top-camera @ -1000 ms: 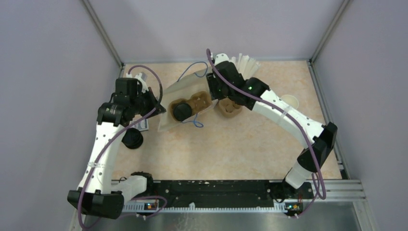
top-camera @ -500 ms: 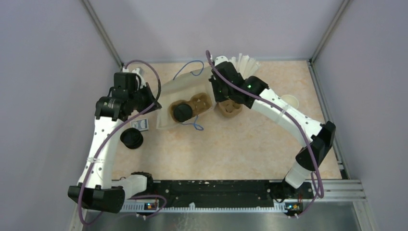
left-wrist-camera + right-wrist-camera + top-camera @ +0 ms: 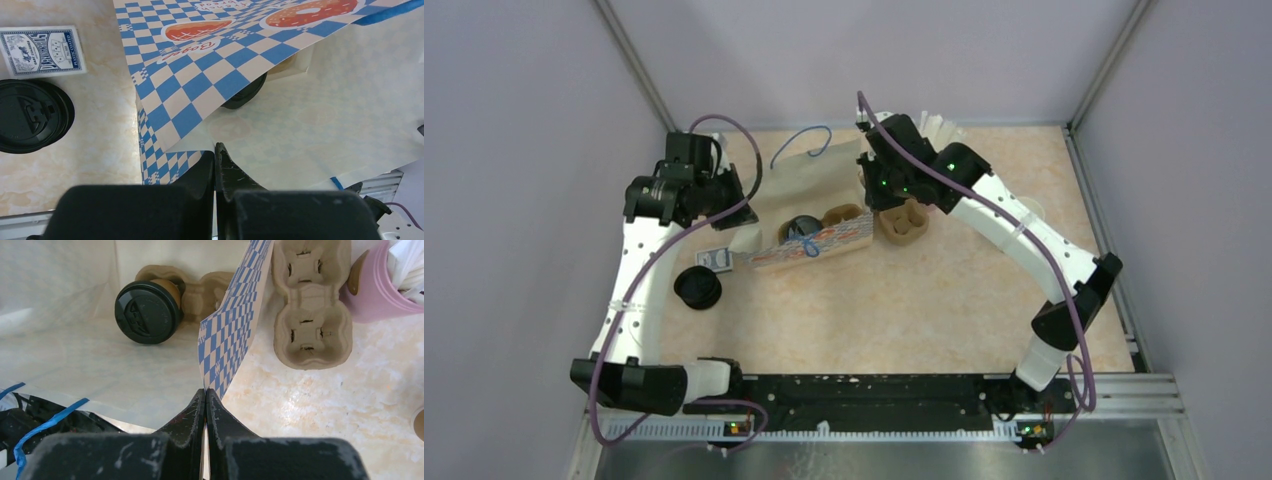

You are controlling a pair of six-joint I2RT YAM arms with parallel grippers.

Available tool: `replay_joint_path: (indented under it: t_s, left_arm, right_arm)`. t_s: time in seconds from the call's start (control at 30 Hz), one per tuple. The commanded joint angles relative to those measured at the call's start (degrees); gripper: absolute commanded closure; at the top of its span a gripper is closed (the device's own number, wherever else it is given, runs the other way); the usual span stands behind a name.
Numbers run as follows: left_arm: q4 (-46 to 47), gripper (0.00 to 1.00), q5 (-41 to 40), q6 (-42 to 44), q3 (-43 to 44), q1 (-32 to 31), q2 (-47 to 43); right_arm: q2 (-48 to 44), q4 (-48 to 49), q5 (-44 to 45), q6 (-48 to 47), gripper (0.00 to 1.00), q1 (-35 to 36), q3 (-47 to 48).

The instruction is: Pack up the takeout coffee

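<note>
The takeout coffee [image 3: 147, 311], a brown cup with a black lid, sits in a pulp carrier [image 3: 200, 290] inside a paper bag [image 3: 814, 245] with blue checks. From above only part of the coffee's lid [image 3: 802, 226] shows over the bag's near wall. My left gripper [image 3: 215, 150] is shut on the bag's left edge, where the checkered paper [image 3: 200, 80] folds over. My right gripper [image 3: 205, 392] is shut on the bag's right rim [image 3: 232, 325]. Both hold the bag's mouth apart between them.
An empty pulp carrier [image 3: 310, 305] lies right of the bag, beside a pink cup [image 3: 372, 295] of white straws. A stack of black lids [image 3: 30, 117] and a card deck [image 3: 41, 51] lie left of the bag. A pale cup [image 3: 1029, 210] stands at the right.
My right gripper has shut on the bag's rim. The left arm has drawn back and up, and the bag now stands with its checkered near wall raised around the coffee.
</note>
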Motion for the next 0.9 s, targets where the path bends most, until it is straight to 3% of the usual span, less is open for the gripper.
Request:
replay_joint_path:
  t_s: [0.0, 0.1, 0.3, 0.63, 0.87]
  left_arm:
    - [-1.0, 1.0, -1.2, 1.2, 2.0, 0.2, 1.5]
    - [-0.9, 0.98, -1.6, 1.2, 2.7, 0.2, 2.2]
    - [-1.0, 0.9, -1.3, 0.8, 3.7, 0.2, 2.4]
    - [-2.1, 0.68, -4.6, 2.5, 8.1, 0.2, 3.4]
    - [-0.8, 0.59, -5.3, 2.9, 9.5, 0.2, 3.5]
  right_arm:
    - [-0.2, -1.6, -1.5, 1.4, 1.0, -0.3, 0.8]
    - [-0.8, 0.7, -1.0, 1.0, 0.99, -0.2, -1.8]
    - [-0.9, 3.7, 0.8, 0.6, 0.81, -0.3, -3.6]
    - [-0.9, 5.0, 2.1, 0.3, 0.78, -0.4, -3.0]
    - [-0.5, 5.6, 3.2, -0.2, 0.74, -0.4, -2.0]
